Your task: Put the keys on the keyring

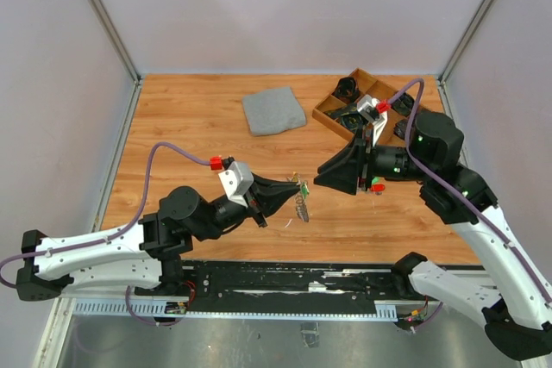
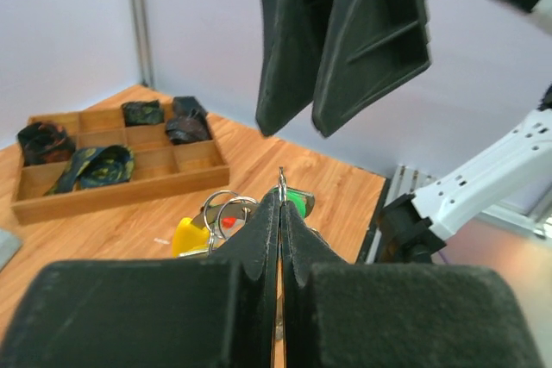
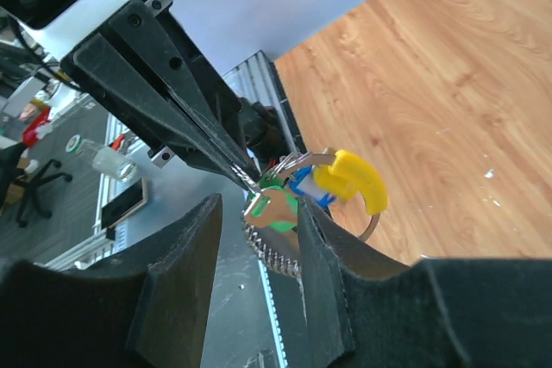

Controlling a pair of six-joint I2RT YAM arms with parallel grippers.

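Note:
My left gripper (image 1: 297,187) is shut on the keyring (image 1: 301,205), a thin silvery loop that hangs from its tips above the table. In the left wrist view the ring's wire (image 2: 280,180) sticks out between the closed fingertips, with the yellow key and green key (image 2: 298,202) on it. My right gripper (image 1: 321,177) is open and faces the left one closely. In the right wrist view its fingers (image 3: 321,243) stand either side of the green key (image 3: 278,209). The jagged key blade and yellow key (image 3: 352,180) hang beside it, with the blue key on the table behind.
A wooden divided tray (image 1: 329,120) with dark items stands at the back right, and it also shows in the left wrist view (image 2: 112,198). A folded grey cloth (image 1: 273,110) lies at the back middle. Grey walls close in the table on three sides.

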